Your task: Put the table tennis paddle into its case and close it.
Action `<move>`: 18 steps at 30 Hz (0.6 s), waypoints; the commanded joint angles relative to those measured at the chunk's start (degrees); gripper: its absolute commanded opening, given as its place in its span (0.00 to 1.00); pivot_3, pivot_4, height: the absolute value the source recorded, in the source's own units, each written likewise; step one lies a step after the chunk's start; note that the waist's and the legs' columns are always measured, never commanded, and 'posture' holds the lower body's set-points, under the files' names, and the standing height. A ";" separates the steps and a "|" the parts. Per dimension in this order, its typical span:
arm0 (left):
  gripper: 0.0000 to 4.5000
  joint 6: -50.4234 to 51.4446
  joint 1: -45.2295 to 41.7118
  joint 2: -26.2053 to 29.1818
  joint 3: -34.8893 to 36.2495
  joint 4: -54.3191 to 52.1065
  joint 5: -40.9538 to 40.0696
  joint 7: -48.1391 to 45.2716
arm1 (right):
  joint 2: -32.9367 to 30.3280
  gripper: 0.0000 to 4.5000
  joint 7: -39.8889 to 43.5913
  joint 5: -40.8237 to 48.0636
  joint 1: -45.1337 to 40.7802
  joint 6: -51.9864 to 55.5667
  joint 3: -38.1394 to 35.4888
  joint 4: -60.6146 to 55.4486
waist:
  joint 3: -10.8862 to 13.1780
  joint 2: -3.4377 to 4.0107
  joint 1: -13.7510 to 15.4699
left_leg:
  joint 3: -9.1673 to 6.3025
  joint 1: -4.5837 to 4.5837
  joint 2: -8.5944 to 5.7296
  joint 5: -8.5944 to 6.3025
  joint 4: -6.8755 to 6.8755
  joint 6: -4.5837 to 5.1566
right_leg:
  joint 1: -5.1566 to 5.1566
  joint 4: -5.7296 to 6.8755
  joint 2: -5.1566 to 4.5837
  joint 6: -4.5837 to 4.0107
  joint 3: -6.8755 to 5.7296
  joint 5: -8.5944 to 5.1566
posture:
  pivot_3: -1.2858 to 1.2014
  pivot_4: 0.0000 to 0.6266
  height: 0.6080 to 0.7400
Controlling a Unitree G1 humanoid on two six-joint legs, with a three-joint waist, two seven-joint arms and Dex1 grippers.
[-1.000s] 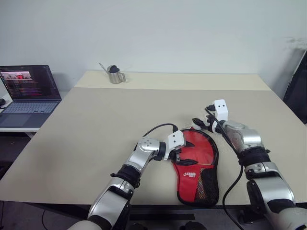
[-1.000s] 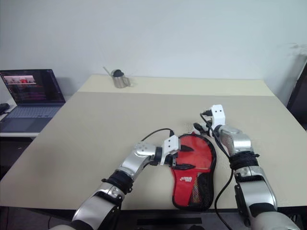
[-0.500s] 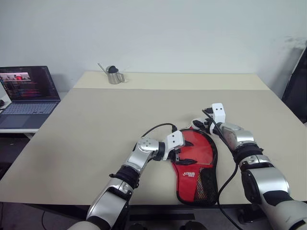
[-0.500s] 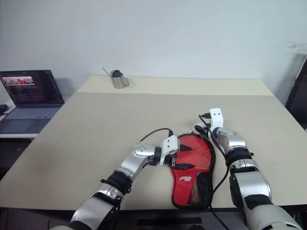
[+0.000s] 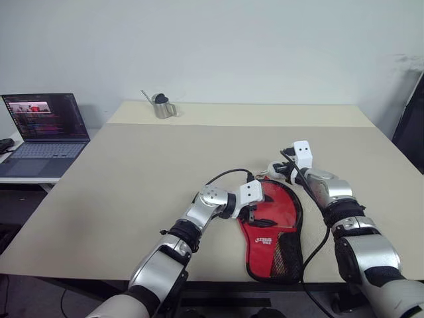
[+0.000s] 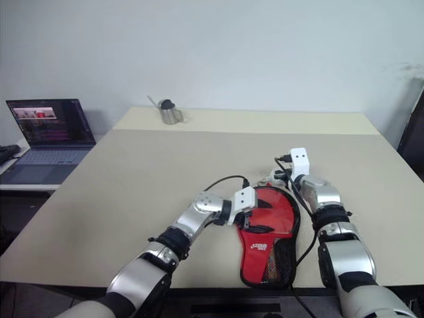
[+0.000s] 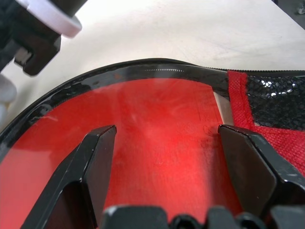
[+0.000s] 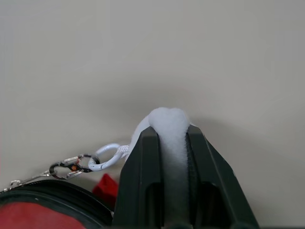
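The case (image 5: 273, 222) lies red side up near the table's front edge, with its black mesh pocket and white logo toward me. On its round part, my left gripper (image 7: 167, 133) rests open, one finger on either side of the red face. At the case's far end, my right gripper (image 8: 170, 131) is shut on a white padded pull tab (image 8: 167, 118). A white cord and a small metal clip (image 8: 71, 164) join this tab to the case's zip. The table tennis paddle is hidden.
On a side desk to the left stands an open laptop (image 5: 43, 126). A small metal jug (image 5: 161, 106) sits at the table's far edge. The beige table (image 5: 146, 172) spreads wide to the left and behind the case. A dark object (image 5: 414, 112) stands at the right edge.
My right gripper has shut on the white pull tab at the case's far end. The left gripper stays open on the case. The head views have shifted a little.
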 commanded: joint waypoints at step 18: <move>0.83 3.05 1.59 -1.83 -2.73 8.74 3.46 -0.35 | -20.51 0.04 1.40 9.73 39.35 35.55 -16.65 -62.30 | -0.61 0.51 2.03 | -0.09 -0.19 -0.04 -0.01 -0.02 0.00 | -0.04 -0.23 -0.01 0.02 -0.09 -0.03 | 0.52 0.24 1.00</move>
